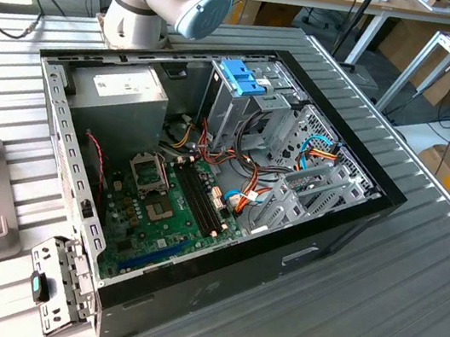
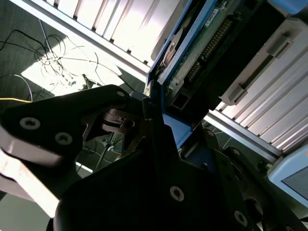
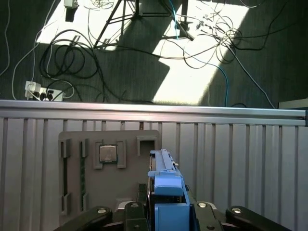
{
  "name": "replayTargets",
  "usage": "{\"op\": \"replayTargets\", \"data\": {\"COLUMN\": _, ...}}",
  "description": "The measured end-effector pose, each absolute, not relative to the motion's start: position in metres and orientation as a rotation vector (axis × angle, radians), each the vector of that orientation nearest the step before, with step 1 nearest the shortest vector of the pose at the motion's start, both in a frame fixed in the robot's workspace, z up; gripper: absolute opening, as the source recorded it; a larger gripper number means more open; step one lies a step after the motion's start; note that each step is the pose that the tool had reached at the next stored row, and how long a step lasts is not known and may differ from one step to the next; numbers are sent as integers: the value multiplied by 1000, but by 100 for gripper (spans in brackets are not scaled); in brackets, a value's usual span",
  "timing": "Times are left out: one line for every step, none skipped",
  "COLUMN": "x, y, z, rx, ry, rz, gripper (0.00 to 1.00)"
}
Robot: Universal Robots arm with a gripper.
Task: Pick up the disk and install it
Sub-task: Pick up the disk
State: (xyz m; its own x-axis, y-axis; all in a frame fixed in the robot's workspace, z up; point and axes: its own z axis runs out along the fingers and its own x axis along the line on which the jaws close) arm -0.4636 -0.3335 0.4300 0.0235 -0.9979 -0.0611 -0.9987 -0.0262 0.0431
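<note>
The disk (image 3: 166,185) stands on edge between the black fingers (image 3: 132,211) of my gripper (image 3: 166,214), its blue side rail facing the camera. It hangs over the grey fixture plate (image 3: 77,163) on the ribbed table. In the second wrist view the disk (image 2: 204,41) shows its circuit-board underside and a blue rail, with my gripper (image 2: 154,120) shut on its edge. In the exterior view the open computer case (image 1: 345,227) lies on the table with a metal drive cage (image 1: 244,81) with a blue plastic top inside.
The fixture plate carries a square processor chip (image 3: 108,154) and several narrow slots. Inside the case are a grey power supply box (image 1: 125,91), a green motherboard (image 1: 158,209) and loose cables (image 1: 247,194). The arm's base (image 1: 138,16) stands behind the case. Beyond the table edge (image 3: 154,108), cables lie on the floor.
</note>
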Motion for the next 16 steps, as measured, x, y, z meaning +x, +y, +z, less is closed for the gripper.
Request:
{"op": "replayTargets", "data": {"x": -464, "y": -333, "z": 431, "rx": -2239, "ry": 2184, "rz": 116, "gripper": 37}}
{"op": "replayTargets", "data": {"x": -464, "y": -333, "z": 432, "rx": -2239, "ry": 2184, "rz": 116, "gripper": 37}}
{"op": "replayTargets", "data": {"x": -464, "y": -333, "z": 433, "rx": -2239, "ry": 2184, "rz": 116, "gripper": 37}}
{"op": "replayTargets", "data": {"x": -464, "y": -333, "z": 435, "rx": -2239, "ry": 2184, "rz": 116, "gripper": 37}}
{"op": "replayTargets", "data": {"x": -464, "y": -333, "z": 435, "rx": -2239, "ry": 2183, "rz": 116, "gripper": 37}}
{"op": "replayTargets", "data": {"x": -464, "y": -333, "z": 436, "rx": -2238, "ry": 2183, "rz": 116, "gripper": 37}}
{"op": "replayTargets", "data": {"x": -464, "y": -333, "z": 437, "rx": -2238, "ry": 2183, "rz": 117, "gripper": 37}}
{"op": "replayTargets", "data": {"x": -464, "y": -333, "z": 438, "rx": -2238, "ry": 2183, "rz": 117, "gripper": 37}}
{"op": "replayTargets", "data": {"x": -464, "y": -333, "z": 439, "rx": -2238, "ry": 2183, "rz": 117, "gripper": 37}}
{"op": "replayTargets", "data": {"x": -464, "y": -333, "z": 440, "rx": -2238, "ry": 2183, "rz": 117, "gripper": 37}}
{"op": "replayTargets", "data": {"x": -464, "y": -333, "z": 441, "rx": -2238, "ry": 2183, "rz": 117, "gripper": 37}}
{"op": "replayTargets", "data": {"x": -464, "y": -333, "z": 442, "rx": -2238, "ry": 2183, "rz": 117, "gripper": 37}}
{"op": "replayTargets", "data": {"x": -464, "y": -333, "z": 444, "rx": -2238, "ry": 2183, "rz": 118, "gripper": 37}}
{"op": "replayTargets", "data": {"x": -464, "y": -333, "z": 445, "rx": -2238, "ry": 2183, "rz": 118, "gripper": 37}}
{"op": "replayTargets", "data": {"x": -464, "y": -333, "z": 446, "rx": -2238, "ry": 2183, "rz": 118, "gripper": 37}}
{"op": "replayTargets", "data": {"x": -464, "y": -333, "z": 447, "rx": -2238, "ry": 2183, "rz": 118, "gripper": 37}}
